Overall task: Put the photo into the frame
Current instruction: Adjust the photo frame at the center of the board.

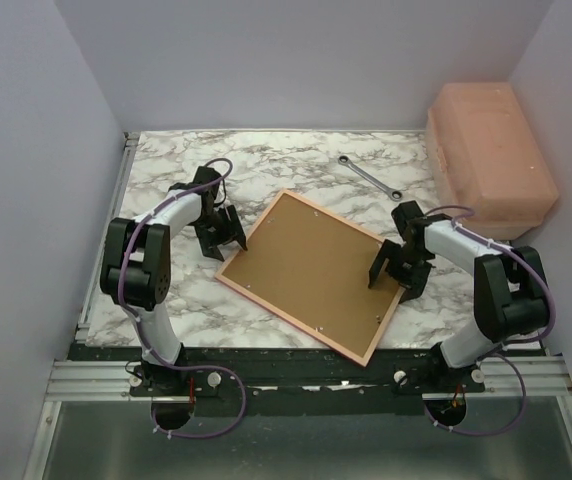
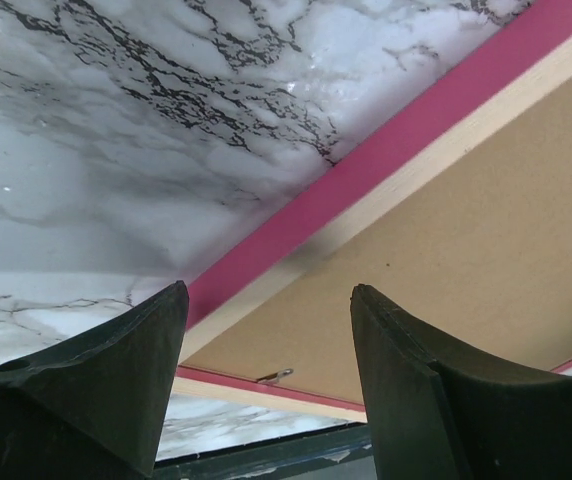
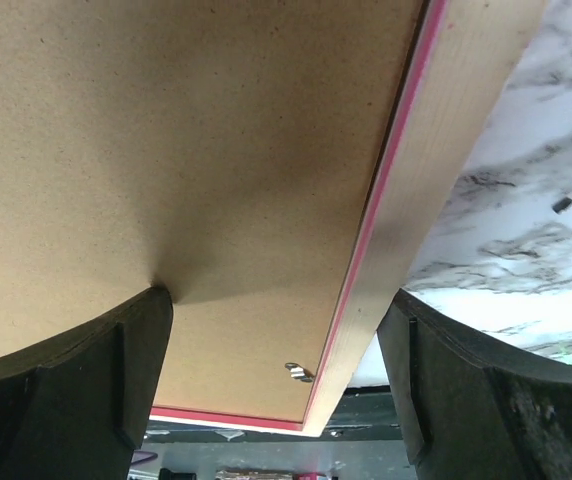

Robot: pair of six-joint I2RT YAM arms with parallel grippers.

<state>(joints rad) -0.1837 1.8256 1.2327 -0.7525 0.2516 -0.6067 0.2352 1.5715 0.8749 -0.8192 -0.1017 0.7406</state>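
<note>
Frame (image 1: 288, 320): laid face-down on the table (image 1: 266, 160), brown backing panel (image 1: 311, 270) uppermost; photo not seen.
Left gripper (image 1: 226, 240): spread, straddling the left rim.
Right gripper (image 1: 394, 278): spread across the right rim.
Handling: judged light, stiff, thin; best pinched by the rims.

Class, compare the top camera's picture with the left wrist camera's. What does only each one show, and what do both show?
Only the top view: the wrench, the peach box and most of the right gripper. Only the left wrist view: the bright pink side of the frame, seen close up. Both: the frame, its brown backing, the marble table and the open left gripper.
</note>
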